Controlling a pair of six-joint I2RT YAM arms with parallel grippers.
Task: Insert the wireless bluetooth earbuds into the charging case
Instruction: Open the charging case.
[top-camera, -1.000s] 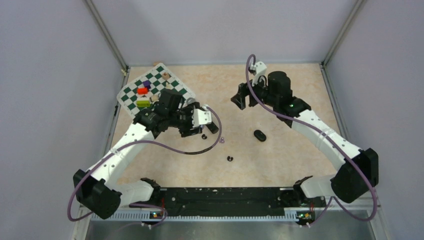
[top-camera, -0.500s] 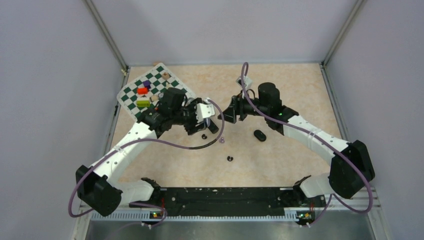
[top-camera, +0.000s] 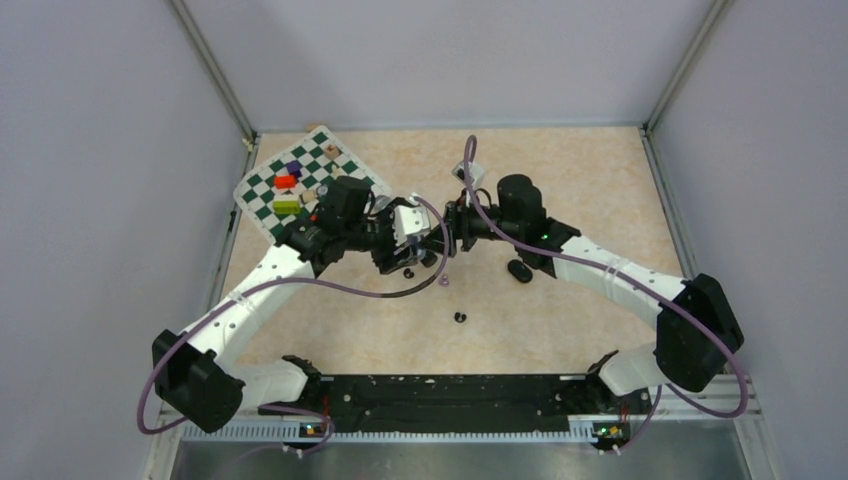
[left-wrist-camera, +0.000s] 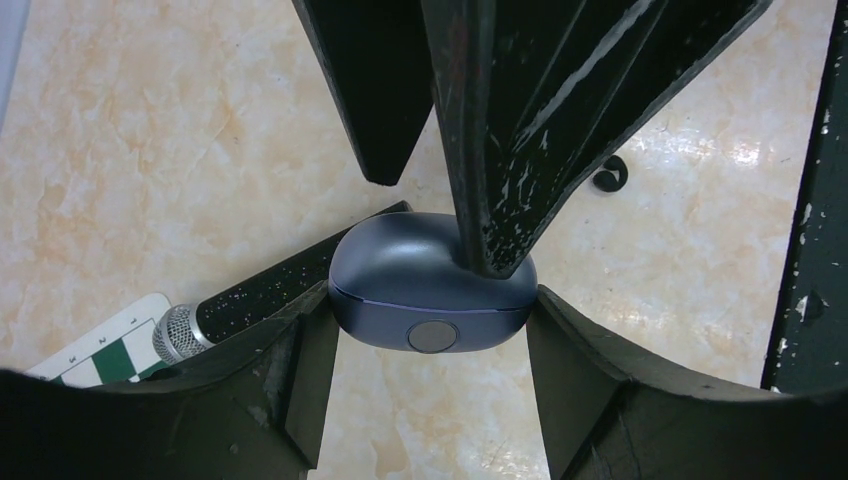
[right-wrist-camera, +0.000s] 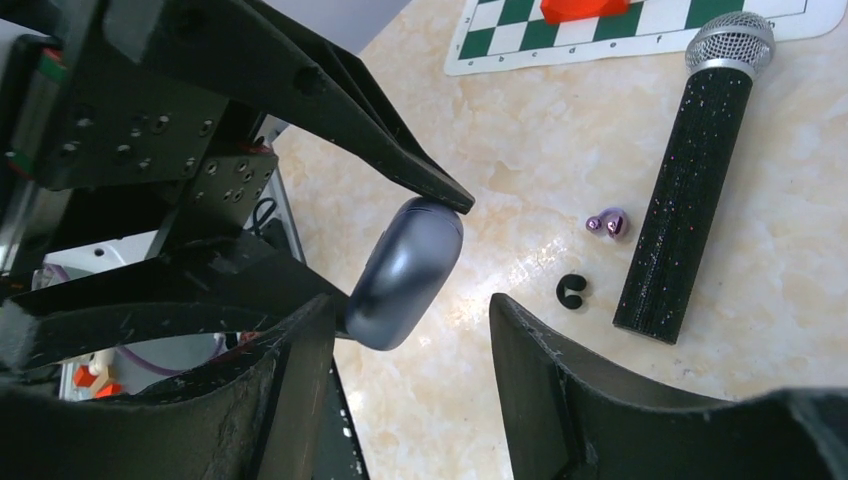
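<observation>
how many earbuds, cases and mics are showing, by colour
black earbuds: 2
purple earbud: 1
blue case: 1
black case: 1
mic: 1
total: 6

The left wrist camera sits close against the charging case, looking down past it at the table. The right wrist camera faces the case from the side, farther off. Both show the case and the microphone beside it. The top camera looks down on the case from far above.
</observation>
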